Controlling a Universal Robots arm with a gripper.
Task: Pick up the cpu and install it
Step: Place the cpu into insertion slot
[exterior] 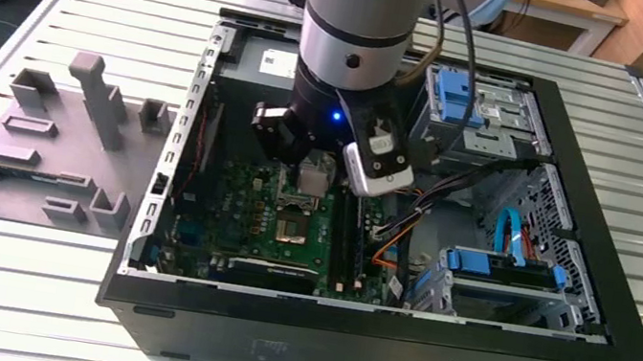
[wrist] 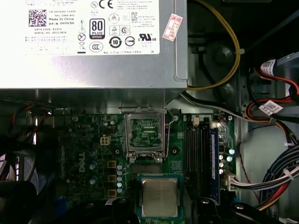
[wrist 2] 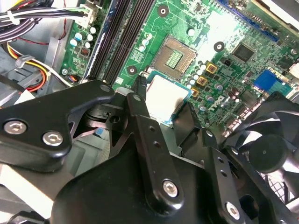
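The cpu [wrist: 160, 197], a small square chip with a silvery top, sits between the black fingers of my gripper [wrist: 160, 207], which is shut on it. In the second wrist view one fingertip [wrist 2: 141, 84] presses on one edge of the cpu [wrist 2: 164, 97] and the other finger [wrist 2: 189, 115] is on the opposite edge. The chip hangs just above the green motherboard [wrist 2: 224, 28], beside the open socket [wrist 2: 174, 57]. The socket's hinged metal frame [wrist: 145, 135] stands lifted. In the exterior view my gripper [exterior: 313, 179] is low inside the open computer case, over the socket [exterior: 291, 229].
A grey power-supply box [wrist: 93, 42] lies just beyond the socket. Memory slots [wrist: 202, 149] run beside it, with cable bundles [wrist: 275, 177] further out. A black fan [wrist 2: 271, 149] is near the fingers. Blue drive cages [exterior: 501, 267] sit inside the case and grey fixture blocks [exterior: 55, 148] stand beside it.
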